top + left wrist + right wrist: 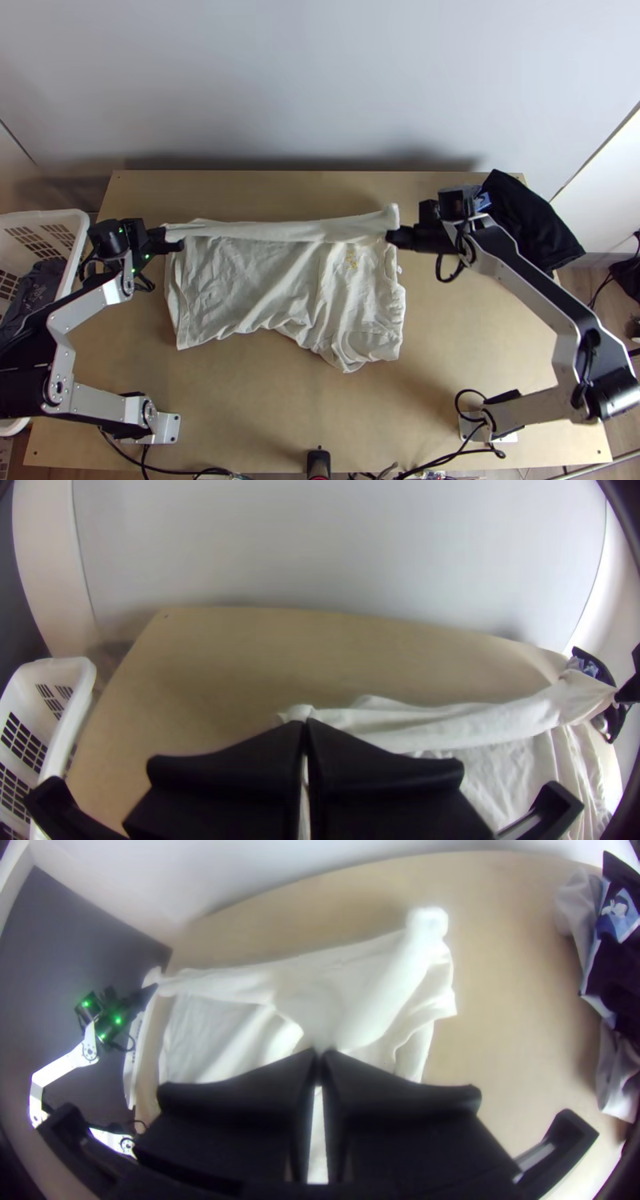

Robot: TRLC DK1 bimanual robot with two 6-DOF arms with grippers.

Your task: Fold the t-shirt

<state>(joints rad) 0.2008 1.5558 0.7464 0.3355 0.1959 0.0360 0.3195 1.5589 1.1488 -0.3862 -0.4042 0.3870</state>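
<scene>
Since its far side is pinched by the left gripper (pixel 170 239) and the right gripper (pixel 392 237), the off-white T-shirt (pixel 240 280) is stretched between them, its remainder spread, rumpled, on the table (pixel 448 336). Light, limp handling is expected, best controlled by widely spaced edge holds. Gripped layers are hidden.

The right hand (pixel 391 237) pinches the white t-shirt (pixel 360 987), dark cloth (pixel 617 970) lying well apart.

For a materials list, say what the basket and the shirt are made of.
The basket looks like smooth white plastic, by its rounded rim and slotted walls. The shirt seems soft, matt cloth, perhaps cotton, going by its fine creases.
</scene>
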